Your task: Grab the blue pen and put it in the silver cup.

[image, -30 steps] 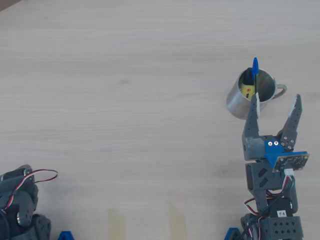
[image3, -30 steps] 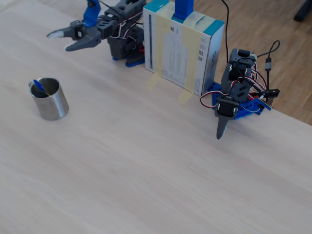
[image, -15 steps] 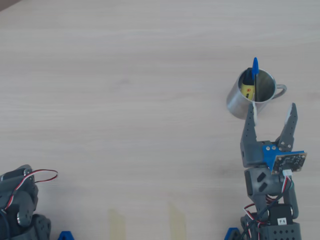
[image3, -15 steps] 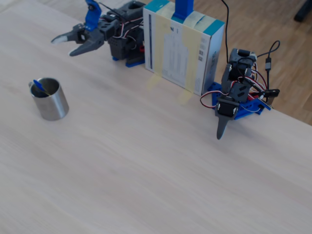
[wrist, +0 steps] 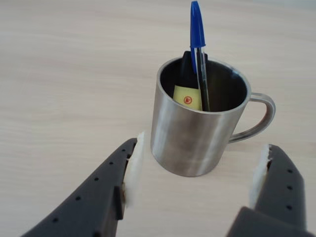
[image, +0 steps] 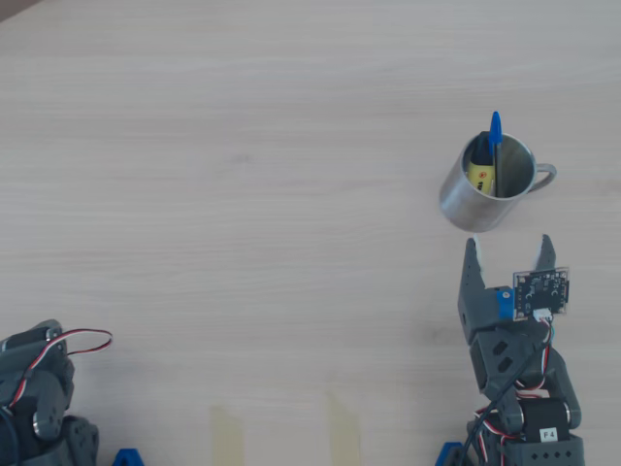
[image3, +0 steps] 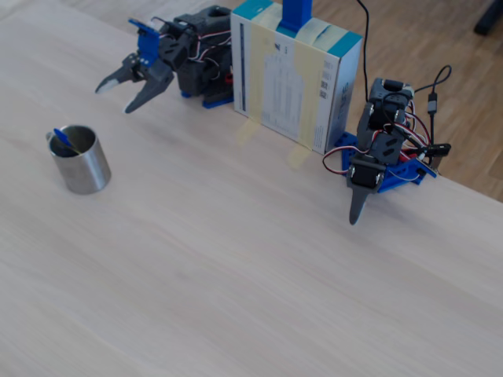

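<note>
Looking down from overhead, I see the blue pen [image: 495,143] standing in the silver cup [image: 485,183] beside a yellow-and-black marker [image: 480,172], its cap poking above the rim. My gripper [image: 507,249] sits just short of the cup, fingers spread wide and empty.
</note>
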{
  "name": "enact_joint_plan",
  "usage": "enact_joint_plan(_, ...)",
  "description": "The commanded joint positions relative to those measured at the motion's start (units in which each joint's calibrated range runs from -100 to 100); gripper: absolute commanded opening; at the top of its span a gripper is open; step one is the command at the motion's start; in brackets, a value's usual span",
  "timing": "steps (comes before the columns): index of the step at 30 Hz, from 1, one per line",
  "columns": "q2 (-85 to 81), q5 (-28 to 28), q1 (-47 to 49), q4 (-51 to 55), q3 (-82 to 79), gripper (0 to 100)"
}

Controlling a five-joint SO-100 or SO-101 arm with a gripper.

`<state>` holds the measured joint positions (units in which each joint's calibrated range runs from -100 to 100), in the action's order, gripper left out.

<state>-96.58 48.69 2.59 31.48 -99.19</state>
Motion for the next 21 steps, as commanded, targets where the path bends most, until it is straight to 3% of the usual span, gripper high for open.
enact_joint_plan(1,-1.1,-0.1,-0.1,4.1,-0.6,34)
enact_joint_plan(21,-1.3,0.3,-0.8,32.8,-0.5,34)
